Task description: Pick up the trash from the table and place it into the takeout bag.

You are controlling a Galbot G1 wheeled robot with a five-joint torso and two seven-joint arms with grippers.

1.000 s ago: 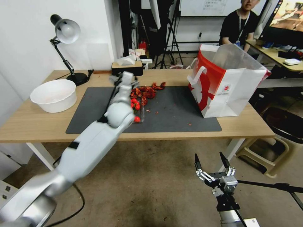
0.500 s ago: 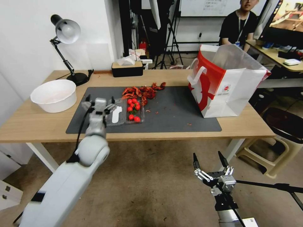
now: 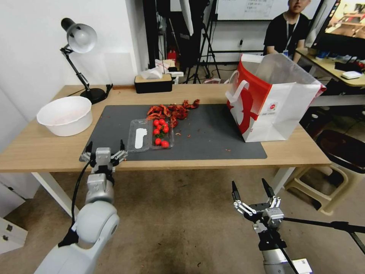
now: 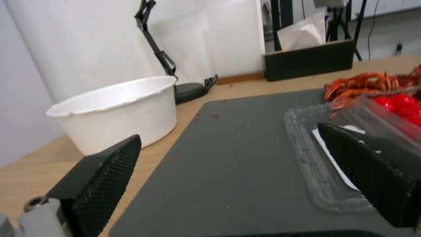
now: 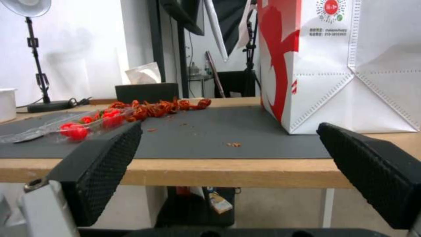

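Observation:
The takeout bag [image 3: 273, 102] stands open and upright at the right end of the dark mat [image 3: 213, 133] on the table [image 3: 45, 148]. The trash is on the mat beside the tomato box. My left gripper [image 3: 105, 146] hangs open and holds nothing at the table's front edge, by the mat's near left corner. In the left wrist view the left gripper [image 4: 236, 164] faces across the mat [image 4: 228, 148]. My right gripper [image 3: 249, 186] is open and holds nothing, a little above table-top height in front of the table. In the right wrist view the right gripper [image 5: 228, 171] faces the bag [image 5: 351, 65].
A big white bowl [image 3: 65, 115] sits at the left end, with a desk lamp [image 3: 80, 38] behind it. A clear box of red tomatoes [image 3: 151, 135] lies open mid-mat beside a pile of red shell scraps [image 3: 173, 110]. A black tissue box [image 3: 153, 82] sits at the back edge.
My left arm has drawn back from above the tomato box to the table's front edge and dropped lower, still open. The right gripper has barely moved.

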